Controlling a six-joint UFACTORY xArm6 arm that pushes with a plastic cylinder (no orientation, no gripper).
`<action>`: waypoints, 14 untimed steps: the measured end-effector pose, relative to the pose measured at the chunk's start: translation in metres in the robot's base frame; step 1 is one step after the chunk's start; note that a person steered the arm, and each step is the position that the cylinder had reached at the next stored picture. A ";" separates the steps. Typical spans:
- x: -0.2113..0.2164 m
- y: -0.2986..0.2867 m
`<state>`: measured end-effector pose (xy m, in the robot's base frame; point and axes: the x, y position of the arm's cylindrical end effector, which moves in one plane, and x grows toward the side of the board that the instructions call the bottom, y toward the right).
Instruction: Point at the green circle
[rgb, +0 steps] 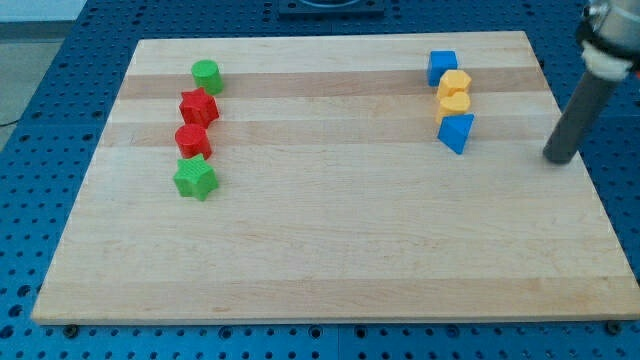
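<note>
At the view's right edge of the wooden board (330, 250), my tip (558, 159) rests on bare wood, holding nothing and touching no block; being a plain rod, it has no opening to set wide or narrow. The green circle (206, 74) sits well apart from it, near the board's top-left corner, at the head of a column of 4 blocks. Just below the green circle come the red star (198, 106), a second red block (192, 139) whose shape I cannot make out, and the green star (195, 179).

Between my tip and the green circle stands another column: blue cube (442, 67), 2 yellow blocks (454, 93), and a blue block (456, 132).

To do this well, I judge the tip should sweep left below that blue block, then rise toward the green circle from its right side, stopping just beside it without nudging it or the red star.
</note>
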<state>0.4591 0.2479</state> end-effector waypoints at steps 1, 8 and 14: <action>0.035 -0.080; -0.252 -0.293; -0.254 -0.395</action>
<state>0.2052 -0.1476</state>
